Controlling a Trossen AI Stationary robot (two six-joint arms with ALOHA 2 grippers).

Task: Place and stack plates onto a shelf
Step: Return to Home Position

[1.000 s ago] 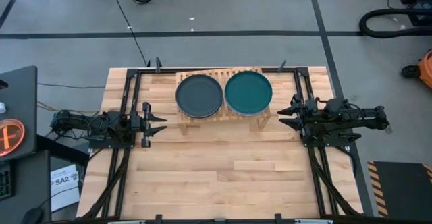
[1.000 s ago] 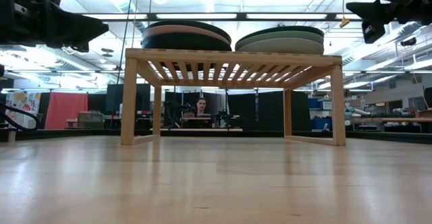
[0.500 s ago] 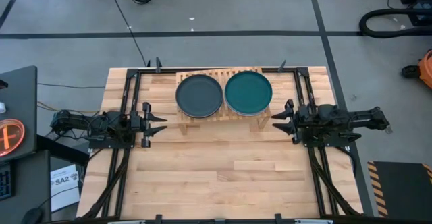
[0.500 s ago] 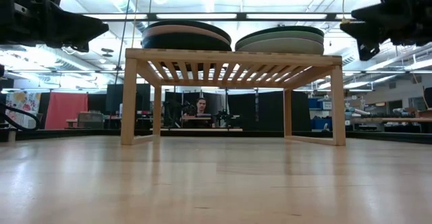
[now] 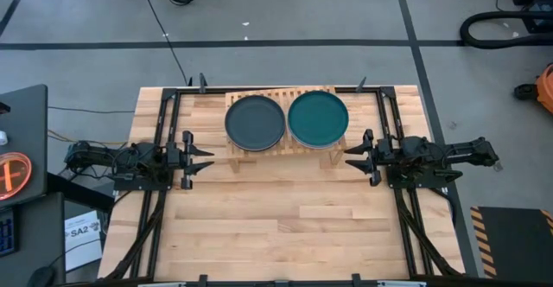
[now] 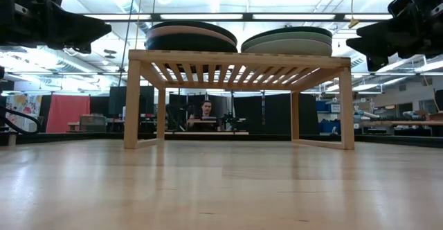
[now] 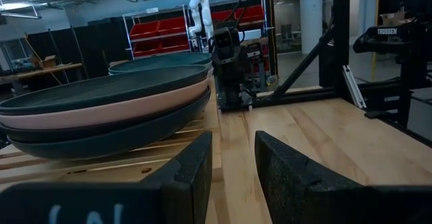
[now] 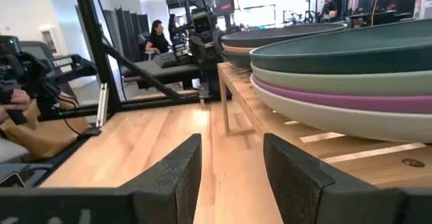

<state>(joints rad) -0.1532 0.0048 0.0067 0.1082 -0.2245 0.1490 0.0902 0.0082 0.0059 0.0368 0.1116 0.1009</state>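
Note:
The shelf [image 5: 285, 96] stands at the table's far middle, its legs on the tabletop [image 6: 239, 58]. It carries two stacks of plates. The left stack is topped by a charcoal plate [image 5: 255, 123], with a salmon pink one under it [image 7: 101, 110]. The right stack is topped by a dark teal plate [image 5: 318, 119], over mint green, purple and pale ones [image 8: 351, 82]. My left gripper [image 5: 207, 159] hovers open left of the shelf [image 7: 233, 143]. My right gripper [image 5: 350, 159] hovers open just right of the shelf's near right corner [image 8: 233, 143]. Neither holds anything.
Black frame rails [image 5: 164, 200] run along both sides of the table under the arms. Bare wooden tabletop [image 5: 276, 226] stretches from the shelf to the near edge. A person [image 6: 205, 109] sits at a desk in the room beyond the table.
My right gripper has moved toward the table's left and near edge, closer to the shelf's near right corner, and has come lower. The left arm and both plate stacks have stayed where they were.

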